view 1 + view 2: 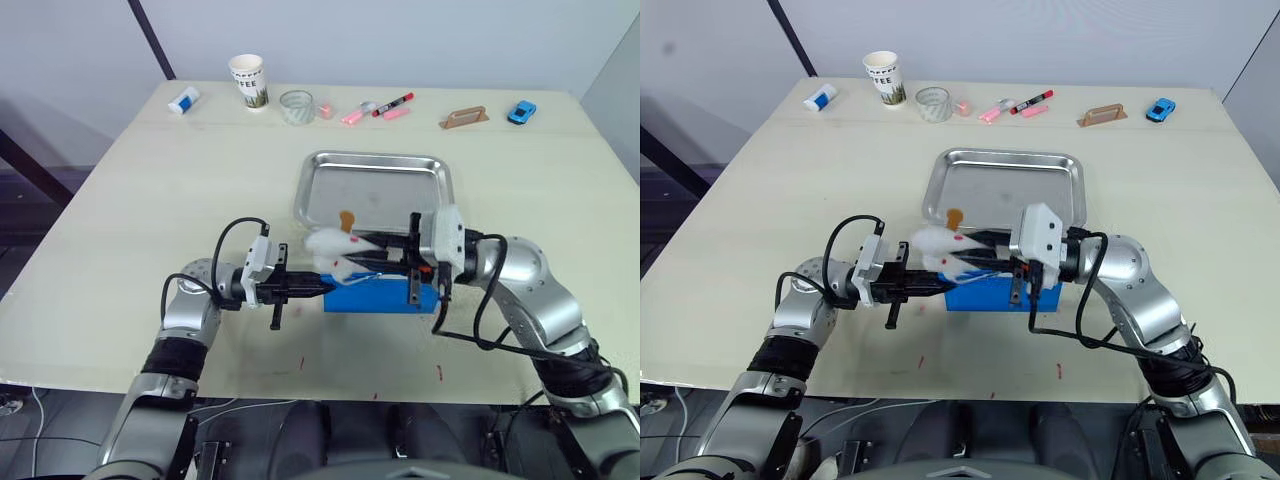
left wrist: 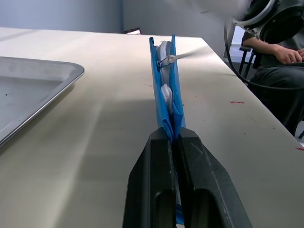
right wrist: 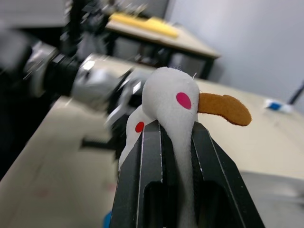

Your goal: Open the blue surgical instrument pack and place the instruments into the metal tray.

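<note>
Both grippers work at the lower centre of the head-camera frame, just below the metal tray [image 1: 375,190]. Left gripper [image 1: 318,288] points toward the frame's right; its fingers [image 2: 190,161] are pressed together on the near edge of the blue surgical instrument pack [image 1: 380,295], as the left wrist view confirms. In that view the pack stands on edge on the table [image 1: 150,220], with pale lining and a slim silver part visible between its two blue walls.

Right gripper [image 1: 375,255] points toward the frame's left, above the pack. Its fingers [image 3: 142,166] pinch a white soft item [image 1: 335,250] bearing pink and red dots and an orange tab [image 3: 225,109]. This item sits over the upper left end of the pack, at the tray's lower rim.

Tray position: centre of the frame, above the pack; its bottom appears bare.

Along the upper edge of the table, from left to right:
- a small white and blue bottle [image 1: 183,99]
- a paper cup [image 1: 248,81]
- a clear glass [image 1: 296,106]
- pink and red marker pens [image 1: 385,108]
- a tan handled object [image 1: 463,118]
- a small blue toy car [image 1: 521,111]

A seated person [image 2: 280,57] is visible at the upper right of the left wrist view.
</note>
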